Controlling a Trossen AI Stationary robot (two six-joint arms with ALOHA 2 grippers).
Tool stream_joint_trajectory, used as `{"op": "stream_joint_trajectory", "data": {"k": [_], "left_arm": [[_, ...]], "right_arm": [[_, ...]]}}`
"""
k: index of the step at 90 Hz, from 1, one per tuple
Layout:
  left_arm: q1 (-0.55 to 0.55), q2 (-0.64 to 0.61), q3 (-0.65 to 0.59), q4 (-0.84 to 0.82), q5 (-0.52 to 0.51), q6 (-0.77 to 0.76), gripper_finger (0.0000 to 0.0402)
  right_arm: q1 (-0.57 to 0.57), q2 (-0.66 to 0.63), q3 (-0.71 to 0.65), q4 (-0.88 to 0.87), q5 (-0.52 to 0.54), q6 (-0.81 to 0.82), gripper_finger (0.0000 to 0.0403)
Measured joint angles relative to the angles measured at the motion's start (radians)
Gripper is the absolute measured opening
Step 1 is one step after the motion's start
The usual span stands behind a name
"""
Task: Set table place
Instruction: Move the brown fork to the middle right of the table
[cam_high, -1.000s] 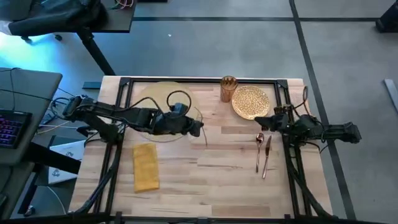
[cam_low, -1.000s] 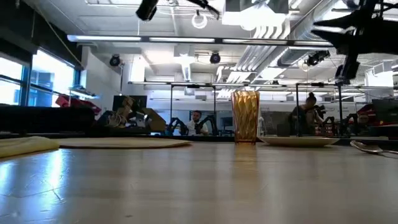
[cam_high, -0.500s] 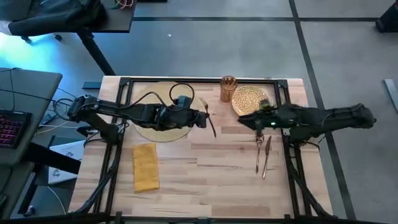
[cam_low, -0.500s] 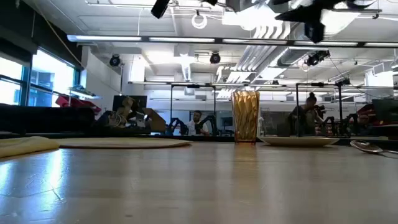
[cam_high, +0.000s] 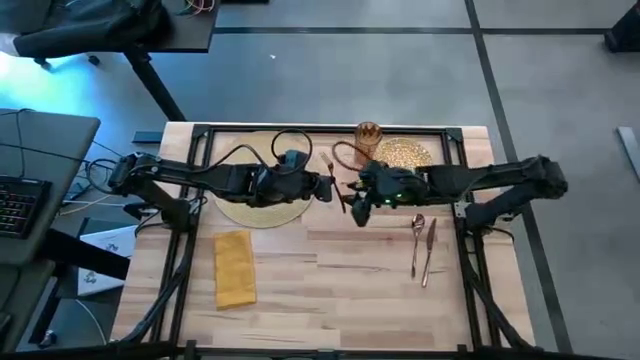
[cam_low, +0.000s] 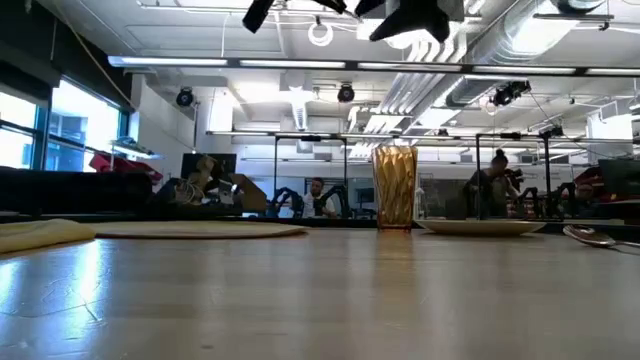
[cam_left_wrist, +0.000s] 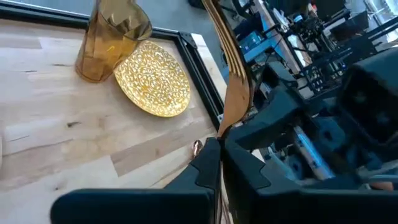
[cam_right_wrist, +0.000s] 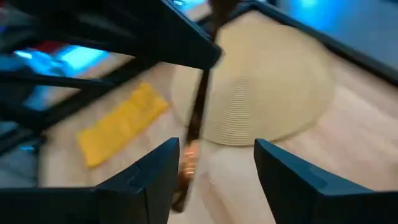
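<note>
My left gripper (cam_high: 327, 187) hovers over the middle of the table (cam_high: 330, 300), shut on a thin copper-coloured utensil (cam_high: 338, 190). My right gripper (cam_high: 358, 196) has come right up to it from the right and is open. In the right wrist view its fingers stand on either side of the utensil (cam_right_wrist: 196, 118), apart from it. The place, a round tan woven mat (cam_high: 250, 205), lies flat at the far left, partly under my left arm. My left gripper pinches the utensil between its two fingers at its narrow neck. The fingers come from the table's left and lie across it. The utensil is lifted clear of the table and slants, its long thin end (cam_left_wrist: 214, 18) reaching past the fingers.
A gold patterned plate (cam_high: 408, 153) and an amber glass (cam_high: 367, 134) stand at the far right. A spoon (cam_high: 417, 224) and a knife (cam_high: 430, 250) lie on the wood right of centre. A mustard-yellow napkin (cam_high: 234, 268) lies near left. The near half shows bare wood.
My right gripper has swung from the table's right edge toward the left, past the plate, up to the utensil. My left gripper has gone a little toward the far right with the utensil, which has turned somewhat in the air.
</note>
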Motion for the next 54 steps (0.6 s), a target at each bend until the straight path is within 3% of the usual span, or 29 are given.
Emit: {"op": "stream_joint_trajectory", "data": {"k": [22, 54], "left_arm": [[-0.003, 0.000, 0.000, 0.001, -0.005, 0.000, 0.0000], [-0.024, -0.001, 0.000, 0.005, -0.041, -0.011, 0.0000]], "right_arm": [[0.014, 0.080, 0.061, -0.041, 0.049, -0.025, 0.0175], [0.025, 0.081, 0.061, -0.041, 0.107, 0.001, 0.0155]]}}
